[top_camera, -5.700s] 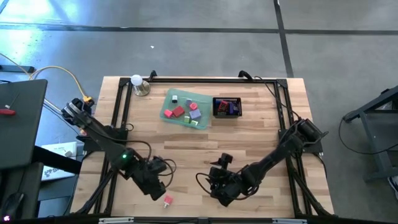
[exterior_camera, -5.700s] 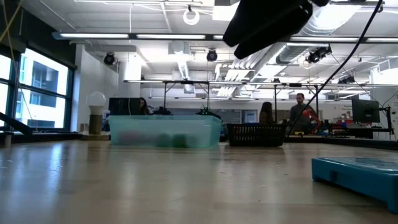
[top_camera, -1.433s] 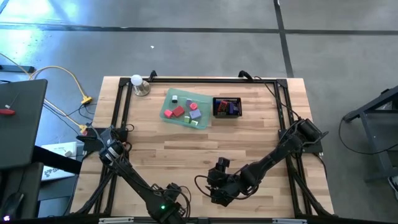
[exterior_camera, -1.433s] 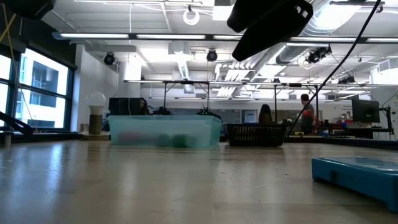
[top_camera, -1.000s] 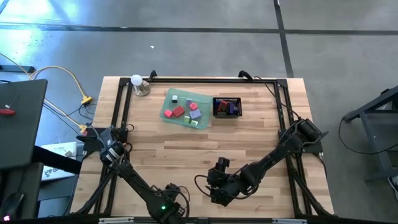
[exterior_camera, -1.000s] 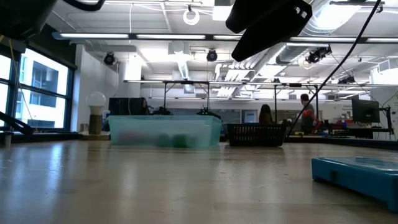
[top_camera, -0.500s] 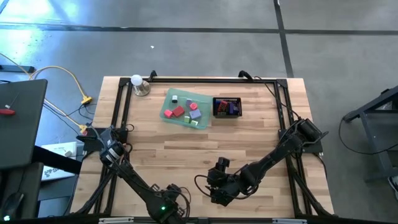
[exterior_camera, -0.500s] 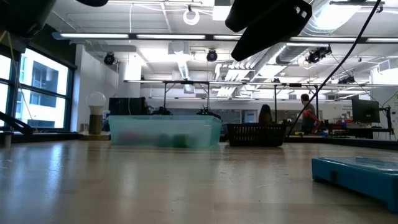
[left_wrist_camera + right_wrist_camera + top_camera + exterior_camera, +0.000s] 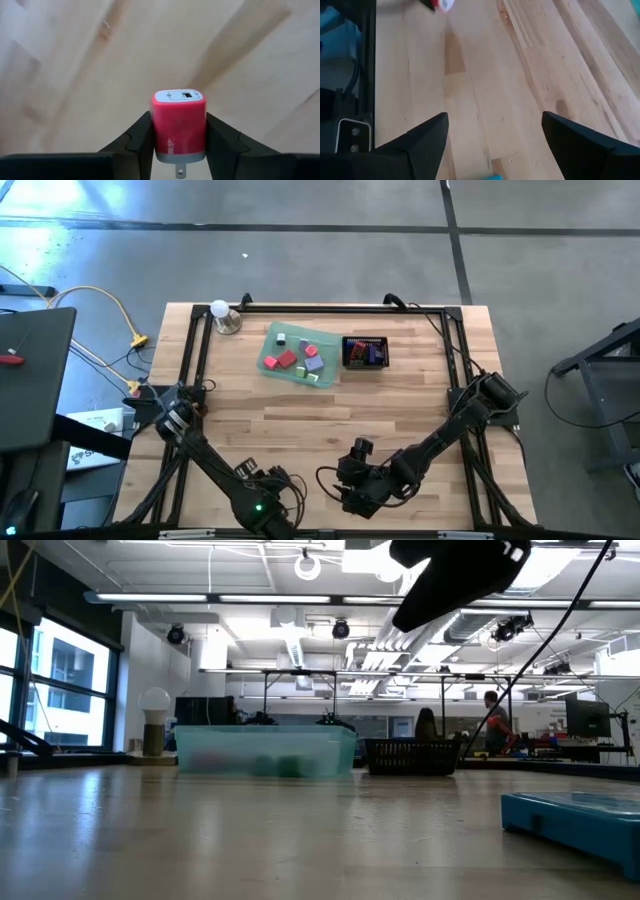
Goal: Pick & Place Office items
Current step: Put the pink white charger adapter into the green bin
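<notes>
Big butcher-block wooden table (image 9: 300, 440) filling most of the top-down shot, black frame rails round the edges. Up around 12 o'clock, a translucent green tray (image 9: 298, 355) with a handful of the office items (image 9: 288, 360) scattered inside, red, purple, white and green bits; just beside it toward 1 o'clock, a black mesh basket (image 9: 365, 352) with more bits in it. No brand names or readable writing anywhere, only a small slot moulded into the white top of the charger. Left arm stretched long from 9 o'clock down to the near edge at about 7, left gripper (image 9: 179, 150) pinched snug on a red USB charger block (image 9: 179, 127), dark fingers (image 9: 142, 137) pressed against both its sides, a metal prong poking out underneath. Right arm folded low from 3 o'clock in to roughly 6, right gripper (image 9: 492, 135) hanging over bare wood with jaws spread wide, nothing in them. Blue slab (image 9: 575, 820) on the tabletop, close to the low camera.
</notes>
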